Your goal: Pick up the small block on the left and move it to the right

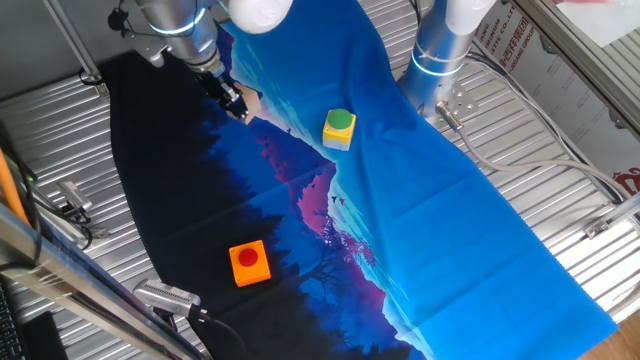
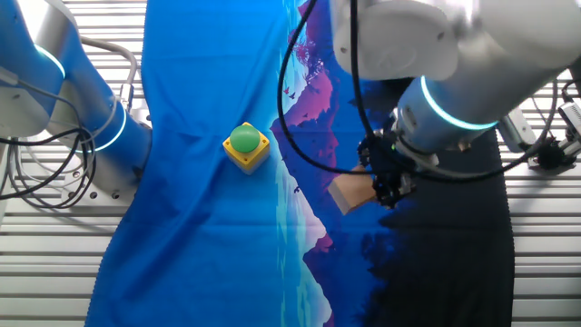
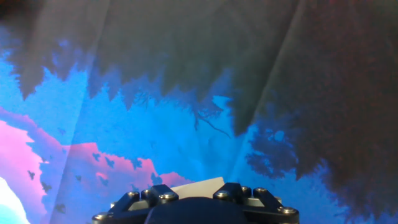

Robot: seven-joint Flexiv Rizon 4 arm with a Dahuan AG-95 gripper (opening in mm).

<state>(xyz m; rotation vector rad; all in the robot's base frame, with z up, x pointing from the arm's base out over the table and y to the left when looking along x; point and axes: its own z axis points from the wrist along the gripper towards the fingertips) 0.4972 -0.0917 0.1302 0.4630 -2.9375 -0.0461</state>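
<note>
The small block (image 2: 350, 193) is a plain tan wooden cube held between my gripper's fingers, a little above the cloth. In one fixed view it shows as a tan patch (image 1: 250, 101) beside my gripper (image 1: 236, 103), near the cloth's far left part. In the hand view only its pale top edge (image 3: 198, 184) shows behind the gripper body (image 3: 196, 202). My gripper (image 2: 381, 186) is shut on the small block.
A yellow block with a green circle (image 1: 339, 129) sits mid-cloth; it also shows in the other fixed view (image 2: 246, 146). An orange block with a red circle (image 1: 249, 263) sits near the front. A second arm's base (image 1: 438, 55) stands at the back. A silver camera (image 1: 166, 296) lies at the front edge.
</note>
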